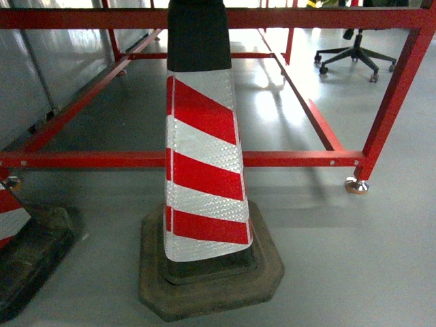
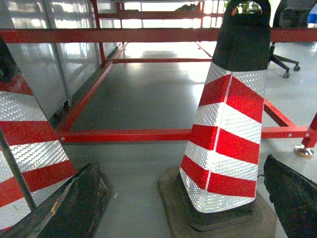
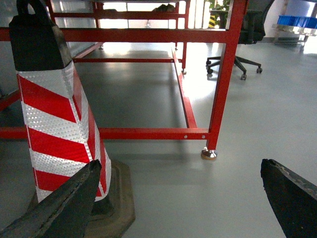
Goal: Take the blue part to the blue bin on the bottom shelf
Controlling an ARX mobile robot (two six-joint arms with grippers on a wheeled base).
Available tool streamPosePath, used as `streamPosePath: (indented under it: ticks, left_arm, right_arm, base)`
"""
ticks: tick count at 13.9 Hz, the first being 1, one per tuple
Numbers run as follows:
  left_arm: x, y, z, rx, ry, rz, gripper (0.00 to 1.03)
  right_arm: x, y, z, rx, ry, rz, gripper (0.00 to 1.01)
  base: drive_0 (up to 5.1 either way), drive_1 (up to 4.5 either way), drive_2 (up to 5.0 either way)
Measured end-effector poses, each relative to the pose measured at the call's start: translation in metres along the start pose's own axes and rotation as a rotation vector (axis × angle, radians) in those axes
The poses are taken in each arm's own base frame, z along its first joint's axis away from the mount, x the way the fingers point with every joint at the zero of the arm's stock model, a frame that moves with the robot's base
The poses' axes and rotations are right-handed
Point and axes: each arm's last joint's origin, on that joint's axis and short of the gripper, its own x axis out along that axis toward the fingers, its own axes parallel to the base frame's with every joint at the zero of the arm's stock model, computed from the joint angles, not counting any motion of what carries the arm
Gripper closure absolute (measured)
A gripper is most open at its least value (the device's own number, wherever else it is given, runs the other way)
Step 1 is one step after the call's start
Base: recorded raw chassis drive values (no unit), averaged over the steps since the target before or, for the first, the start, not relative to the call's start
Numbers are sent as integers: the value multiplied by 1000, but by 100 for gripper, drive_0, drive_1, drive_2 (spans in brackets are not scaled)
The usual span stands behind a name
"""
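Red-and-white striped reflective traffic cone (image 1: pixel 204 170) on black rubber base, grey floor (image 1: pixel 354 259), red steel frame (image 1: pixel 300 159) behind, left hand (image 2: pixel 183 208) and right hand (image 3: pixel 178 203) fingers apart, empty, blue part not visible, distant blue crates (image 3: pixel 297 21) on rack.

the cone (image 1: pixel 204 170) wears slanted red and silver-white reflective stripes under a black top, on a dull brown-black base (image 1: pixel 211 286). the frame (image 1: pixel 136 159) is red; the floor (image 1: pixel 361 272) pale grey.
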Motion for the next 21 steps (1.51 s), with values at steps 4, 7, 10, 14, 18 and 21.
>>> streamPosePath:
  ticks: [4, 7, 10, 14, 18, 21]
  left_arm:
    - [0, 0, 0, 0, 0, 0, 5]
    - [0, 0, 0, 0, 0, 0, 5]
    - [0, 0, 0, 0, 0, 0, 5]
    - [0, 0, 0, 0, 0, 0, 5]
    - [0, 0, 0, 0, 0, 0, 5]
    - [0, 0, 0, 0, 0, 0, 5]
  right_arm:
    - [0, 0, 0, 0, 0, 0, 3]
    - [0, 0, 0, 0, 0, 0, 3]
    - [0, 0, 0, 0, 0, 0, 3]
    - [0, 0, 0, 0, 0, 0, 3]
    - [0, 0, 0, 0, 0, 0, 3]
    - [0, 0, 0, 0, 0, 0, 3]
  base:
    - [0, 0, 0]
    - [0, 0, 0]
    - [0, 0, 0]
    - [0, 0, 0]
    - [0, 0, 0]
    - [0, 0, 0]
